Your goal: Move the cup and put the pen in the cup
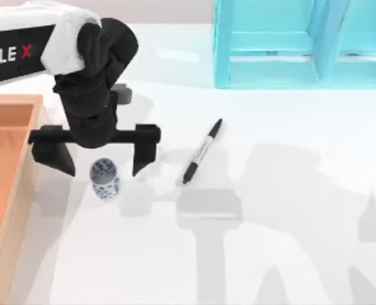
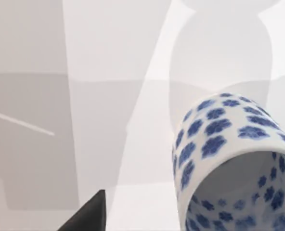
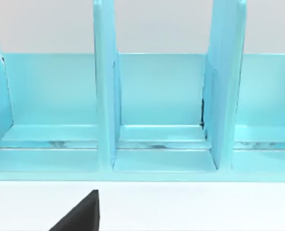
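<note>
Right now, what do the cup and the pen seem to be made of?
Cup: probably glazed ceramic, since it is smooth white with a dense blue flower pattern. Pen: likely plastic, with a matte black body and a pale grey labelled middle.

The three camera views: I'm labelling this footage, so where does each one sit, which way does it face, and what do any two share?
Top view: above the table, looking down on the left gripper, open astride the cup, with the pen to its right.
Left wrist view: on the left arm, looking down at the cup; one black fingertip shows.
Right wrist view: on the right arm, facing the blue organizer; one fingertip shows.
Shared: top and left wrist views show the cup; top and right wrist, the organizer.
</note>
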